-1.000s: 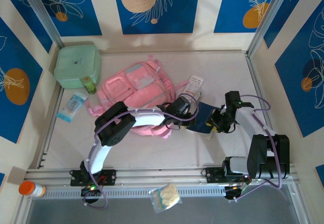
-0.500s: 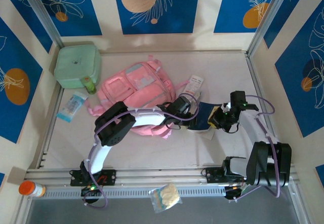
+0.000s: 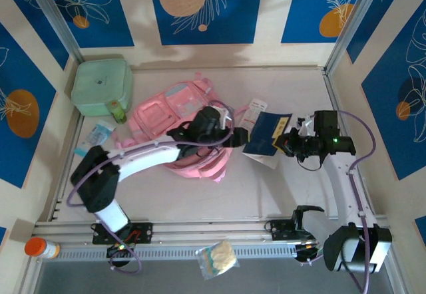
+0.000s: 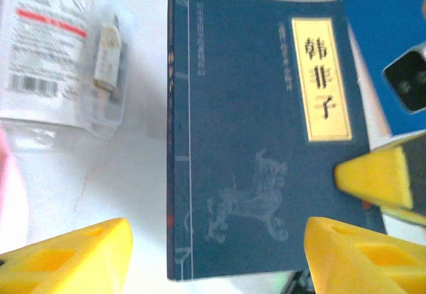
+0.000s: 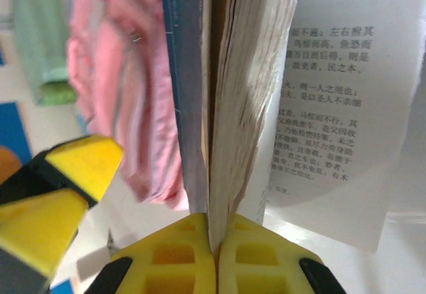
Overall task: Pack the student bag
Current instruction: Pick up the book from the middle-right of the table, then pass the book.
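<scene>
My right gripper [image 5: 214, 241] is pinched tight on the edge of the blue book [image 3: 267, 132], holding it over the right half of the table [image 3: 266, 187]. My left gripper [image 3: 238, 136] sits just beside the book's left side with its fingers spread wide, gripping nothing. The pink student bag [image 3: 166, 118] lies flat a bit further back, left of the middle of the table, and a green soft case [image 3: 102, 84] sits in the far left corner.
</scene>
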{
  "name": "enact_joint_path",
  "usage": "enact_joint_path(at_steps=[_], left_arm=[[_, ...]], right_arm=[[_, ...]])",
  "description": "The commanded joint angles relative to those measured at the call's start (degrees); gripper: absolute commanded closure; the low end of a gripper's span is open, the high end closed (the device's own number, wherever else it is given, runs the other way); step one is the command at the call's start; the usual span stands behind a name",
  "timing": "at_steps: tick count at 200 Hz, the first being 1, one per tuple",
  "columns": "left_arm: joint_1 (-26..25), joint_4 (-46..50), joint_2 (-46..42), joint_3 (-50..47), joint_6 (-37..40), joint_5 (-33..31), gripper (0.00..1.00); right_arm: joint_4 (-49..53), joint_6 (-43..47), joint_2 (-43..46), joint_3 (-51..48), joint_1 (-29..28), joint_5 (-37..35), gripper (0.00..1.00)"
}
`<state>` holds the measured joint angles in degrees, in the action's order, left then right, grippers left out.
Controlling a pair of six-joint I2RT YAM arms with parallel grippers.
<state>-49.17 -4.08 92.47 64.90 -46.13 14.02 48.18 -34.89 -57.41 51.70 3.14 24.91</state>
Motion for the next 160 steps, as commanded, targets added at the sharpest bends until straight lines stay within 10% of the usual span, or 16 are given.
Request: enact_joint_path(at_steps=[1,58,160], left_arm=[[3.03,-4.70,-3.97,-4.74,-4.49,4.83,0.28],[7.17,-10.76,-7.05,-9.40,-10.89,9.43,0.26],[7.42,-21.73,-9.03,-11.60,-14.25,12.56,0.90]], right_arm=[[-2.39,-0.21,0.77,3.59,-4.44,8.34,1.00],[-14.93,-5.76,-3.04,6.27,-16.62,9.87,1.00],[-15.25,-1.56,-7.97,3.85,-17.25,6.27,0.95]])
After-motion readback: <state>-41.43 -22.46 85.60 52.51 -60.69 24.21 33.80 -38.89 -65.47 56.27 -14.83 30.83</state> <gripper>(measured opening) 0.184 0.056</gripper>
